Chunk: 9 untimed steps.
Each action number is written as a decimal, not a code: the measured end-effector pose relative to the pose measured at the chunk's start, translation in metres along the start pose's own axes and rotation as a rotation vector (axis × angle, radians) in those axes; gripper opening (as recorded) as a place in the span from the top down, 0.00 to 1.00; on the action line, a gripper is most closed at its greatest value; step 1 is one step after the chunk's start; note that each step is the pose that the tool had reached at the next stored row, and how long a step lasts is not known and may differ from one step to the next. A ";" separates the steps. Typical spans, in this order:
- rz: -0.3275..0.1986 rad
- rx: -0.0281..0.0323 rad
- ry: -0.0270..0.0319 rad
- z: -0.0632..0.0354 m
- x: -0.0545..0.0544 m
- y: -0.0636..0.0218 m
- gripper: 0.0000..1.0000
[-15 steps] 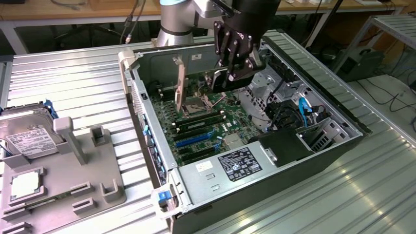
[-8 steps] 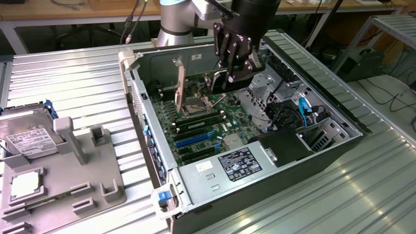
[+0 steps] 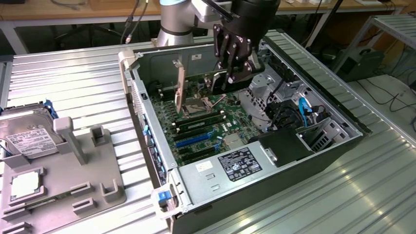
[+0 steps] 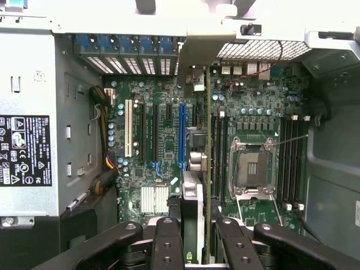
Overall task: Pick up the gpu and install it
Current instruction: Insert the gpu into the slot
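The gpu (image 4: 206, 140) is a thin green card seen edge-on in the wrist view, with a dark cooler on its face and a silver bracket (image 4: 194, 53) at its far end. My gripper (image 4: 197, 225) is shut on it, one black finger (image 4: 167, 242) on each side. In the exterior view the gripper (image 3: 235, 73) hangs inside the open computer case (image 3: 338, 119), just above the motherboard (image 3: 215, 124). The card's dark body (image 3: 217, 84) shows below the fingers and its bracket (image 3: 179, 80) stands upright toward the case's rear wall. The card hangs beside a blue slot (image 4: 181, 135).
An empty processor socket (image 4: 250, 169) and memory slots lie beside the card. A power supply (image 3: 234, 163) fills the case's near end, with cables and a drive cage (image 3: 286, 114) on the exterior view's right. A grey fixture (image 3: 65, 180) outside holds a hard drive (image 3: 26, 131) and a processor chip (image 3: 25, 185).
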<state>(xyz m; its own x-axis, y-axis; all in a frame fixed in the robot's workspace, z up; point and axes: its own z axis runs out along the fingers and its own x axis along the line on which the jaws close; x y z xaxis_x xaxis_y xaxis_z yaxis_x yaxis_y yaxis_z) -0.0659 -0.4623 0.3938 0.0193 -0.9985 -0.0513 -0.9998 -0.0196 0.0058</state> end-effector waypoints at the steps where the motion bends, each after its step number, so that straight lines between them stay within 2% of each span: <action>1: 0.000 0.0000 0.0000 0.0003 0.000 0.0000 0.72; 9: 0.000 0.0000 0.0000 0.0040 0.000 0.0000 0.72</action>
<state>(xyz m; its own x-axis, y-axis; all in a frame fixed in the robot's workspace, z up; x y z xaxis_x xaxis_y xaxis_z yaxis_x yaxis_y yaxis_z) -0.0659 -0.4623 0.3898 0.0193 -0.9985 -0.0512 -0.9998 -0.0196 0.0058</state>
